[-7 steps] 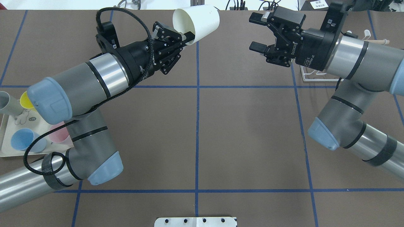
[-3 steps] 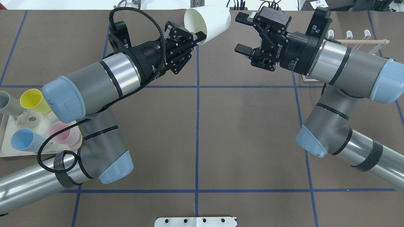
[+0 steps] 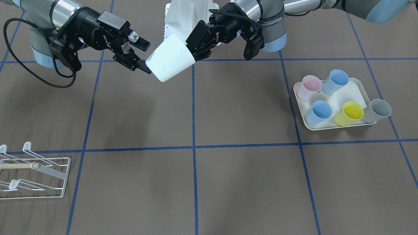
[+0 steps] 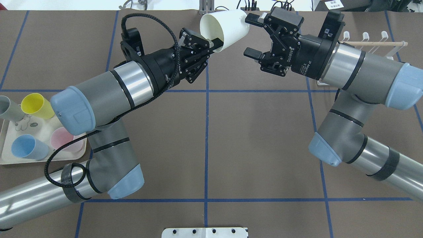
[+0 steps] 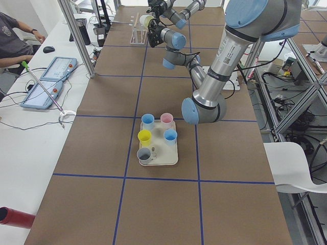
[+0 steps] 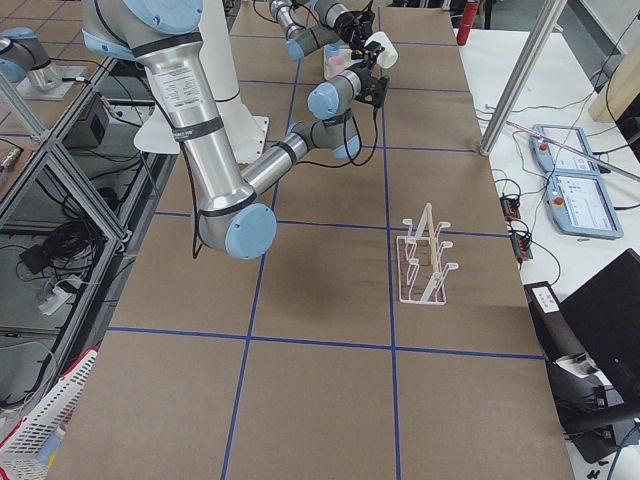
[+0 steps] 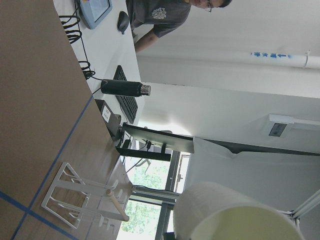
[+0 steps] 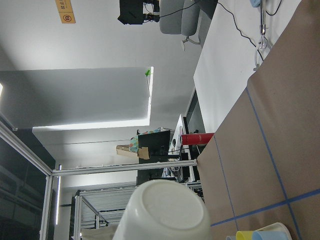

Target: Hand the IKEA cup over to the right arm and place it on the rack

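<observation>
The white IKEA cup (image 4: 228, 28) hangs on its side above the table's far middle, also seen from across the table (image 3: 169, 62). My left gripper (image 4: 215, 43) is shut on its rim, one finger inside the mouth. The right arm's gripper (image 4: 251, 35) is open, and its fingers reach around the cup's base from the right, the upper finger close to or touching it. The cup's flat bottom (image 8: 170, 210) fills the lower right wrist view. The white wire rack (image 4: 373, 43) with its wooden dowel stands behind the right arm, at the table's far right (image 3: 32, 173).
A cream tray (image 3: 326, 128) near my left arm's base holds a pink, a yellow, a grey and two blue cups. A person sits at the side desk (image 5: 13, 38) beyond the table's far edge, near tablets and cables.
My left arm carried the cup to the right, and my right gripper moved left to meet it. The cup's base now lies between the right gripper's open fingers.
</observation>
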Available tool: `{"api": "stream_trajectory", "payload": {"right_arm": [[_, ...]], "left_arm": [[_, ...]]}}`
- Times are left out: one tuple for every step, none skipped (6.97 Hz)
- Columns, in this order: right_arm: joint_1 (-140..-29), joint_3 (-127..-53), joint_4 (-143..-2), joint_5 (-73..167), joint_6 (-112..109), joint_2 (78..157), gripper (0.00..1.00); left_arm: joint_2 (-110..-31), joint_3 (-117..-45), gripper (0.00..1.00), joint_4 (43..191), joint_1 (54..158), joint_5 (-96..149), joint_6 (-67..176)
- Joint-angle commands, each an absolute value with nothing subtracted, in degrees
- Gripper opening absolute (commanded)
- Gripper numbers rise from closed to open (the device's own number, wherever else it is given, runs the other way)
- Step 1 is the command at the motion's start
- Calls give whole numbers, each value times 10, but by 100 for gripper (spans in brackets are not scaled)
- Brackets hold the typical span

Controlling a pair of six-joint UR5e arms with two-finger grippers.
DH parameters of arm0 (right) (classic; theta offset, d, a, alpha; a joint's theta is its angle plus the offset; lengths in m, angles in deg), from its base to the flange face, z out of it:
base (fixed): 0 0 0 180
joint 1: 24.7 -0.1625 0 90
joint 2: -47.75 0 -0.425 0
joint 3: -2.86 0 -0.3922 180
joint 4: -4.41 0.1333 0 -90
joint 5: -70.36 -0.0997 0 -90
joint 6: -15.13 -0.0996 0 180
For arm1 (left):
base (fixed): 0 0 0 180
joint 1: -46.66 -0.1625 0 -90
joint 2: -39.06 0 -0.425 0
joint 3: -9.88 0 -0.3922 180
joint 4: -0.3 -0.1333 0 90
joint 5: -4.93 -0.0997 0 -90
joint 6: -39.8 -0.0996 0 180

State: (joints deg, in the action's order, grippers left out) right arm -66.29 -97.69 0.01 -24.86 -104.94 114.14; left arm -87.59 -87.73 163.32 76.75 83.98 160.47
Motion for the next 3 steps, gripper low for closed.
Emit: {"api": "stream_trajectory", "payload": {"right_arm": [[-663, -978, 0, -236, -1073, 1140, 99], [-660, -977, 0, -234, -1074, 1139, 99], [-657, -976, 0, -234, -1074, 1139, 99]], "left_arm": [[-877, -866, 0, 1652, 758, 826, 1605], [-877, -867, 0, 1652, 758, 826, 1605], [-885, -866, 0, 1651, 753, 821, 1605]]}}
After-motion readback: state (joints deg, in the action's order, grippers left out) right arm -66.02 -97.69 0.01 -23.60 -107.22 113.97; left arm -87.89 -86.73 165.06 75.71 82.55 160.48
